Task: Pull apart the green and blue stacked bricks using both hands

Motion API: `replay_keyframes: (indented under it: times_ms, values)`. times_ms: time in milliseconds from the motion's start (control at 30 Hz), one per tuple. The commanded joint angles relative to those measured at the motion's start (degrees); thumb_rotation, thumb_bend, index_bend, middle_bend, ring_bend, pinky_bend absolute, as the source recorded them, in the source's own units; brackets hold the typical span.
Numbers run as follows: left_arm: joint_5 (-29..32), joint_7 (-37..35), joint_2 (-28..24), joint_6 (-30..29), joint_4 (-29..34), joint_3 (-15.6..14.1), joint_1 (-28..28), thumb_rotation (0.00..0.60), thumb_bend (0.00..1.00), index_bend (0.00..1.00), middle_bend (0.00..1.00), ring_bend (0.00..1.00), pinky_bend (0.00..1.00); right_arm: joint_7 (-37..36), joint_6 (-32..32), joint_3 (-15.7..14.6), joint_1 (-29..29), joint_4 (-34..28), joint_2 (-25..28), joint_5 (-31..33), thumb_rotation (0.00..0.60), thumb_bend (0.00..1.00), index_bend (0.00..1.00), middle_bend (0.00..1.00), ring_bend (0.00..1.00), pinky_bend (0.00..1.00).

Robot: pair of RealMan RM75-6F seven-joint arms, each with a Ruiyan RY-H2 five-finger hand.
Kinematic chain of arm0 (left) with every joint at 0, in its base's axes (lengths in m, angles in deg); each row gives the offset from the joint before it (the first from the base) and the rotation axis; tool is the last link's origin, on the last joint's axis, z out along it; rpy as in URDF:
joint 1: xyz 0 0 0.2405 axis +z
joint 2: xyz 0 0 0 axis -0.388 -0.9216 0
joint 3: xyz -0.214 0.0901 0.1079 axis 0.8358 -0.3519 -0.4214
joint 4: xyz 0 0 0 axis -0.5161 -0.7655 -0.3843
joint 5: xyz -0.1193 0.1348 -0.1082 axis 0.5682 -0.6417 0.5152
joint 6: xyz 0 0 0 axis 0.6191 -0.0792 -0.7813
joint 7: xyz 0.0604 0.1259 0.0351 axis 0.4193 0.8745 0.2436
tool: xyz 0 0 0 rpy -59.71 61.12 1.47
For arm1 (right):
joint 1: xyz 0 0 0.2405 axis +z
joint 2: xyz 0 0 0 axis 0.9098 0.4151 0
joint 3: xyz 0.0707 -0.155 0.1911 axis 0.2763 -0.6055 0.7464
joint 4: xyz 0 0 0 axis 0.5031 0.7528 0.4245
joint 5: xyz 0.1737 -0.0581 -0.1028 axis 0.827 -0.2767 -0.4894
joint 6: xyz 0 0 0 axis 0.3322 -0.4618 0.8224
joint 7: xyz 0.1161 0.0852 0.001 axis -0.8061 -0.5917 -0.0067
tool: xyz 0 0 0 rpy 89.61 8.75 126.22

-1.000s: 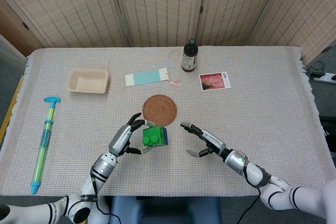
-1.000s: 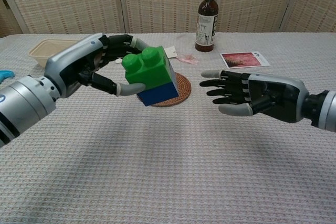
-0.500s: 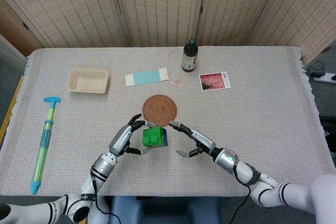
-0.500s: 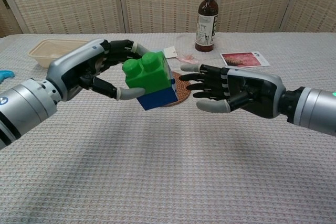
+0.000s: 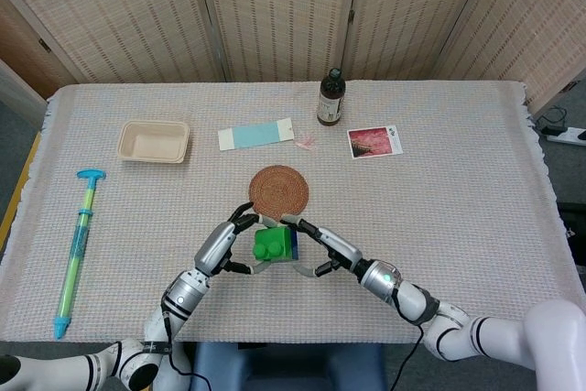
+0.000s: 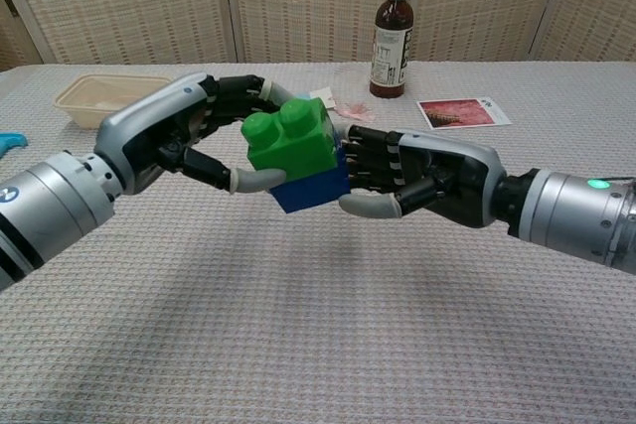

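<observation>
Green plastic brick [image 6: 295,142] stacked on blue plastic brick [image 6: 310,189] hangs above the tabletop [image 6: 318,325] at frame centre, gripped by the left hand [image 6: 174,136]. The right hand [image 6: 422,174] closes fingers [image 6: 370,205] around the blue half, contact unclear; next, firm opposing grips and a pull apart.

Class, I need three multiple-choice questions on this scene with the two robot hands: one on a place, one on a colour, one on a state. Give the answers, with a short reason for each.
1. Where does the brown bottle stand?
A. at the table's far edge
B. inside the tray
C. on the round mat

2. Which brick sits on top?
A. blue
B. green
C. red

3. How are the bricks?
A. lying apart on the cloth
B. joined, held in the air
C. joined, resting on the mat

Answers: 1 A, it stands near the screen. 2 B, the green brick tops the blue brick. 3 B, the left hand holds them while the right hand touches them.
</observation>
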Motion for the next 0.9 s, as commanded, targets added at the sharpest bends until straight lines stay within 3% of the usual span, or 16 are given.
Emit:
replay_keyframes:
  times_ms: [33,267,433,900]
  values:
    - [0.1,-0.2,0.1,0.1,-0.3,0.0,0.0,0.6,0.35,0.72,0.81,0.29,0.0,0.7,0.5,0.3,-0.2,0.2,-0.8,0.7,0.6,0.41,0.15,0.17,0.12,0.07]
    - [0.2,-1.0,0.4,0.3,-1.5,0.0,-0.2,0.6,0.35,0.72,0.81,0.29,0.0,1.8,1.3,0.6,-0.4,0.0,-1.3,1.5,0.6,0.41,0.28,0.26,0.19,0.16]
    - [0.2,-1.4,0.5,0.4,-1.9,0.0,-0.3,0.6,0.35,0.72,0.81,0.29,0.0,2.9,1.3,0.8,-0.5,0.2,-2.0,2.3,0.6,0.41,0.46,0.4,0.31,0.27]
    - [0.4,-1.8,0.0,0.1,-0.5,0.1,-0.1,0.6,0.35,0.72,0.81,0.29,0.0,8.9,1.3,2.0,-1.6,2.3,-5.2,5.2,0.6,0.41,0.67,0.56,0.44,0.38]
